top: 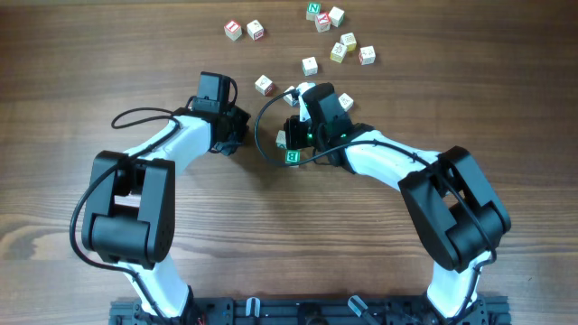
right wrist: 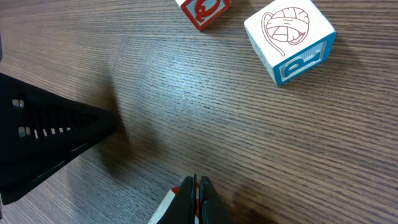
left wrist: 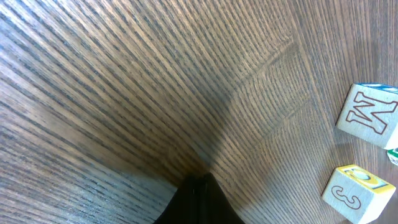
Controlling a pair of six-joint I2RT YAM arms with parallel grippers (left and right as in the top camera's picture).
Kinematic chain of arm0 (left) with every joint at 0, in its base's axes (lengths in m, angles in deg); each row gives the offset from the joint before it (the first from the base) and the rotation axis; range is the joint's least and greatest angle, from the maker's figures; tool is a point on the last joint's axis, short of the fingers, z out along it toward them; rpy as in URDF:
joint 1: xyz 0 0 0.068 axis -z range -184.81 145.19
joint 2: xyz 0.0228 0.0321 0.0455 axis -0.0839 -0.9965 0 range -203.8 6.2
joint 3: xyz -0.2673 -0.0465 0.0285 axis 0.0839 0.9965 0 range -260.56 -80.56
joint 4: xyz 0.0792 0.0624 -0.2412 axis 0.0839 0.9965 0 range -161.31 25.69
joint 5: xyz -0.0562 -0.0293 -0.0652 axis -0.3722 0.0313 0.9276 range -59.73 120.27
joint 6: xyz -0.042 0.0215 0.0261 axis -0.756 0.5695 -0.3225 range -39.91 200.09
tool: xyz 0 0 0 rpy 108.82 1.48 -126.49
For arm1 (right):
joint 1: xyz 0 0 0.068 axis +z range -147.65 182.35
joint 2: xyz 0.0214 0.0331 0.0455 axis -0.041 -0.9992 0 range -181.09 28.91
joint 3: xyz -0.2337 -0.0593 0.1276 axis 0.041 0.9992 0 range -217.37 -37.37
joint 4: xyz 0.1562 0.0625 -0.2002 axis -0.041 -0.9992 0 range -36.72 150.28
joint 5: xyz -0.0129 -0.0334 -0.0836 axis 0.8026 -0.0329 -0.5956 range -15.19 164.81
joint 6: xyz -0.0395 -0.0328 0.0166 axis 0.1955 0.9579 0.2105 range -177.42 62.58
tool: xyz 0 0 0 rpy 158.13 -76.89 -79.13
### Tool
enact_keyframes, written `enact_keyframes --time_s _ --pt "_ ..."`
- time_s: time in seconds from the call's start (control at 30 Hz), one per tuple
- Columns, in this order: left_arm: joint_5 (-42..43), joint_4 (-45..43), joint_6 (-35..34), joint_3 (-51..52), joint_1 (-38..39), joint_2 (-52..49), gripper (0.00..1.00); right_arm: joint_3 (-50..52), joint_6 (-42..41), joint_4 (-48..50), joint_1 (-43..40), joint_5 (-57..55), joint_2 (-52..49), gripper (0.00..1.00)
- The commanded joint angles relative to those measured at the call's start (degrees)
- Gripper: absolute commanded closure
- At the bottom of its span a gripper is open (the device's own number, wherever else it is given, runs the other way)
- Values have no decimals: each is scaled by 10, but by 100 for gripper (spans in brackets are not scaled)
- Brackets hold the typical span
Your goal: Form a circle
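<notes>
The pieces for the circle are small pale wooden letter cubes, lying scattered in no ring. Most are at the table's far side, among them a red pair [top: 245, 30] and a cluster [top: 323, 16]. My left gripper [top: 242, 126] [left wrist: 200, 180] is shut and empty, its tip on bare wood, with an M cube [left wrist: 368, 115] and a 3 cube [left wrist: 356, 194] to its right. My right gripper [top: 295, 97] [right wrist: 195, 183] is shut, and a red-and-white cube edge [right wrist: 177, 202] shows just behind its fingers. Ahead of it lie a red-faced cube [right wrist: 202, 9] and a yarn-picture cube [right wrist: 289, 37].
A green-faced cube [top: 293, 156] and a pale one [top: 283, 138] lie against my right arm. More cubes sit at the far side [top: 350, 50]. The left gripper's dark body [right wrist: 50, 137] shows at the left of the right wrist view. Both arms reach in from the near edge.
</notes>
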Motion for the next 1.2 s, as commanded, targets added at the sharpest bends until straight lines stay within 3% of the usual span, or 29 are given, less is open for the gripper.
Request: enact_keyframes --time_s 0.0,1.17 --pt "-57 24 -8 41 -1 -53 96 -15 12 -3 0 9 -10 95" --pt "-59 24 -7 41 -1 -53 96 -16 16 -14 0 12 -7 96"
